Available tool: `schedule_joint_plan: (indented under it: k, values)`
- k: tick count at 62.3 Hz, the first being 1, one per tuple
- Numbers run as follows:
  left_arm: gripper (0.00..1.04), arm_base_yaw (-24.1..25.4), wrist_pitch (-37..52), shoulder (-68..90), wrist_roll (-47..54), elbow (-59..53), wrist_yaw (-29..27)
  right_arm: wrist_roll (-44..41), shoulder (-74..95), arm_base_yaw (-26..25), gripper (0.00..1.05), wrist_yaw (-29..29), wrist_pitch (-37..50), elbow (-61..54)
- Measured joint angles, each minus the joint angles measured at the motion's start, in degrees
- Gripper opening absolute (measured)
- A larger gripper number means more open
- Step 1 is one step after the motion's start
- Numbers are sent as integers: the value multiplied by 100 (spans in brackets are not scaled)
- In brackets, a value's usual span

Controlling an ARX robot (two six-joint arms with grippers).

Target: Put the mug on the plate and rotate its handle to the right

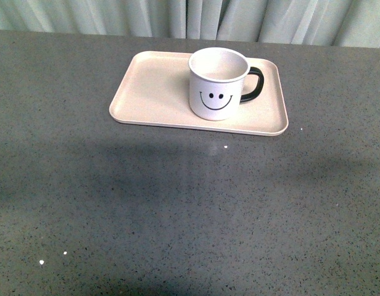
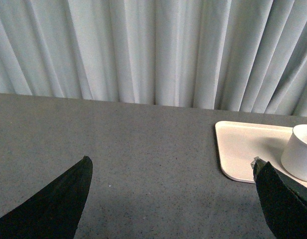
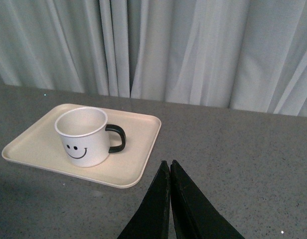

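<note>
The white mug (image 1: 217,84) with a black smiley face stands upright on the pale pink-beige plate (image 1: 153,89), right of its middle. Its black handle (image 1: 254,84) points to the right. Neither gripper shows in the front view. In the right wrist view the mug (image 3: 83,135) stands on the plate (image 3: 138,149) with the handle (image 3: 117,138) towards my right gripper (image 3: 168,163), which is shut, empty and apart from the plate's corner. In the left wrist view my left gripper (image 2: 171,162) is open and empty over bare table, with the plate (image 2: 243,147) and mug (image 2: 301,152) beside one fingertip.
The grey speckled table (image 1: 177,203) stretches in front of the plate. Pale curtains (image 1: 190,18) hang behind the table's far edge. A few white specks (image 1: 42,262) lie on the table near the front left.
</note>
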Motion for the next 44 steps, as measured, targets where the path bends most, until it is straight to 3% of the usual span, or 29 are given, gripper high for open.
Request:
schedule_joint_plan:
  k: [44]
  values:
    - [95,0,0,0,0,0,0,0,-2673,0,2,2,-2450,-31]
